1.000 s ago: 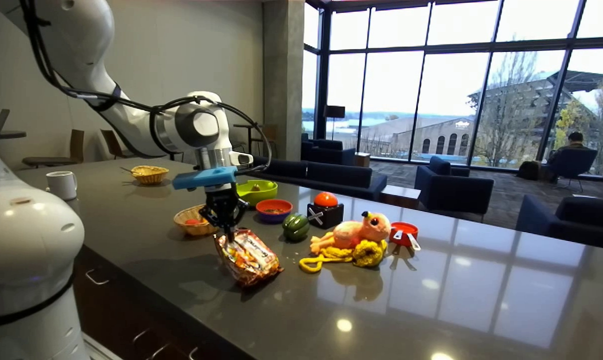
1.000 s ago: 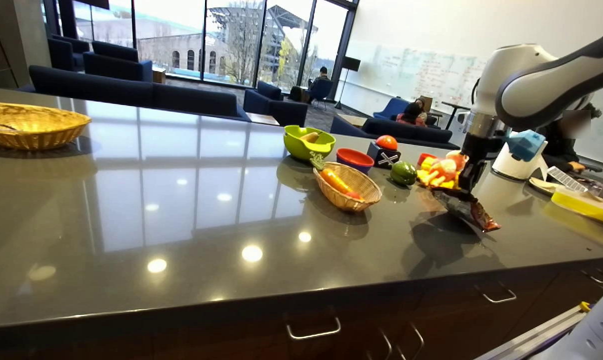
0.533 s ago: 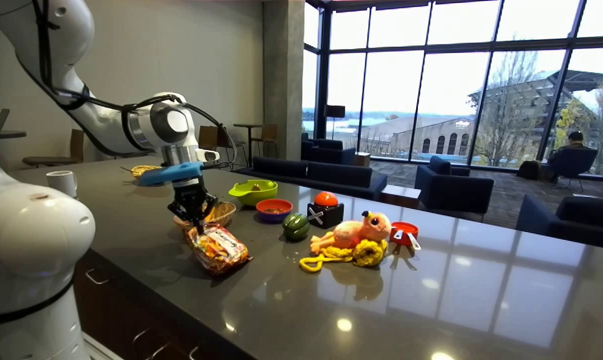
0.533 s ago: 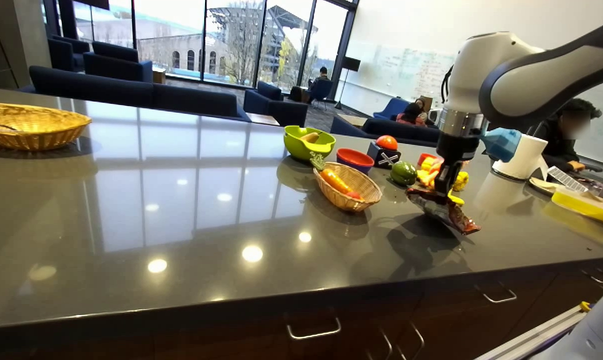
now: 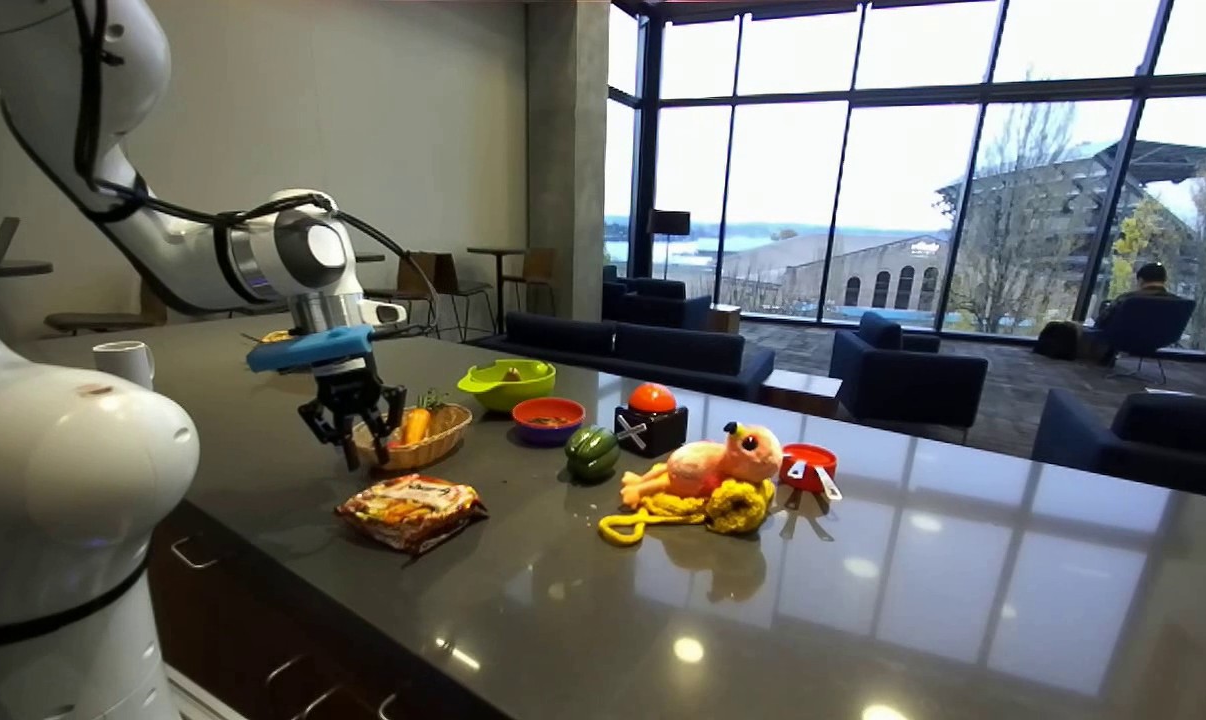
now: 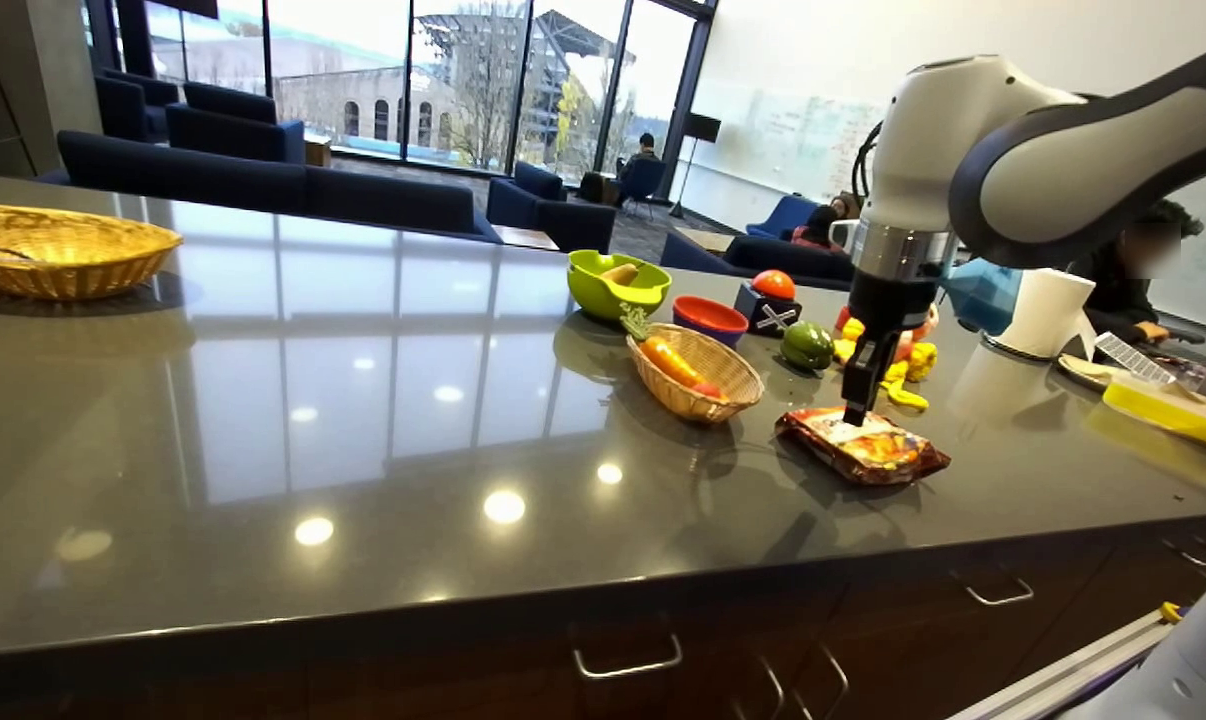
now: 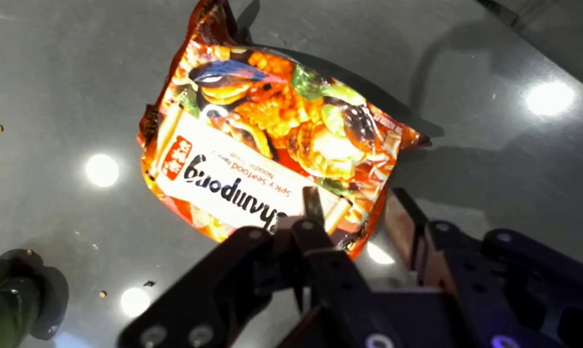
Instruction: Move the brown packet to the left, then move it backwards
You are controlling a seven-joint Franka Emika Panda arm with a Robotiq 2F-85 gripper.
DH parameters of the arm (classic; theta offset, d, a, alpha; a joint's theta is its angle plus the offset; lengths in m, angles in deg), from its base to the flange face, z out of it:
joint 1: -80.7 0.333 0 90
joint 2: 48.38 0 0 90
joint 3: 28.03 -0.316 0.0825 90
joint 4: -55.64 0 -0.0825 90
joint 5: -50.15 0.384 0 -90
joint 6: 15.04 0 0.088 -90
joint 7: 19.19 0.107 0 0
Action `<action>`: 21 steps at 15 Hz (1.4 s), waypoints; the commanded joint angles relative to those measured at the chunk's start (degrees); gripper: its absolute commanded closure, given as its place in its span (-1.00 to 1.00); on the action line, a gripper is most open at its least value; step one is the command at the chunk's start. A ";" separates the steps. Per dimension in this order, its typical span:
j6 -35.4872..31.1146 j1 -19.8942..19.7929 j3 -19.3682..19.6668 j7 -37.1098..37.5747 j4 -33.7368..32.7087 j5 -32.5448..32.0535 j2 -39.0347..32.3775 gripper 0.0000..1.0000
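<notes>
The brown packet, a shiny golden-brown and orange-red foil bag, lies flat on the grey counter in both exterior views (image 5: 413, 515) (image 6: 873, 450). It fills the upper middle of the wrist view (image 7: 272, 130), with its white label showing. My gripper (image 5: 365, 460) is open and empty above the packet's edge. In an exterior view, a fingertip of the gripper (image 6: 855, 415) overlaps the packet's far part. In the wrist view, the gripper (image 7: 353, 195) has one finger over the packet's label end and one beyond its edge; the fingers look apart from it.
A wicker basket (image 6: 675, 396) with a toy carrot stands close beside the packet. Near it are a green bowl (image 5: 511, 385), a red-purple bowl (image 5: 548, 432), a green toy pepper (image 5: 592, 455), a black box (image 5: 650, 430) and a pink plush (image 5: 703, 468). The counter's front edge runs nearby.
The gripper carried the tilted packet towards the wicker basket, leftward in an exterior view. The fingers then opened and the packet dropped flat on the counter. The gripper now stands above it.
</notes>
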 commanded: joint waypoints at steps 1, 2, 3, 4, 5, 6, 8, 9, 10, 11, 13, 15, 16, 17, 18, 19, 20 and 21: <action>-0.89 -0.14 -0.16 -0.61 0.94 2.01 1.32 -0.43; -0.40 -0.40 0.04 -0.48 0.76 2.25 1.72 -0.59; 0.53 -0.83 0.51 -0.42 0.55 2.66 2.45 -0.72; 1.93 -1.37 1.22 -0.23 0.28 3.55 2.99 -0.87; 3.19 -1.90 1.80 -0.17 0.06 4.30 3.43 -0.97; 4.87 -2.41 2.70 -0.67 -0.07 5.43 4.00 -1.00; 9.61 -3.83 4.55 -1.31 -0.24 7.43 5.93 -1.00; 12.10 -4.64 5.72 -1.91 -0.09 8.25 7.13 -1.00; 14.33 -5.46 6.59 -2.11 -0.12 8.84 8.04 -1.00; 16.21 -6.36 7.60 -2.48 0.03 9.27 8.89 -1.00; 19.05 -7.99 9.59 -3.58 0.25 9.98 10.37 -1.00; 19.83 -9.41 11.28 -4.87 0.75 10.24 11.30 -1.00; 19.45 -9.96 12.00 -5.51 1.16 10.32 11.52 -1.00; 18.71 -10.36 12.68 -6.19 1.66 10.41 11.61 -1.00; 18.32 -10.64 13.28 -6.90 0.53 10.49 10.27 -1.00; 17.56 -10.87 13.63 -7.32 0.27 10.42 9.58 -1.00; 17.10 -11.04 13.96 -7.62 0.27 10.50 9.17 -1.00; 16.53 -11.24 14.23 -7.88 0.26 10.48 8.85 -1.00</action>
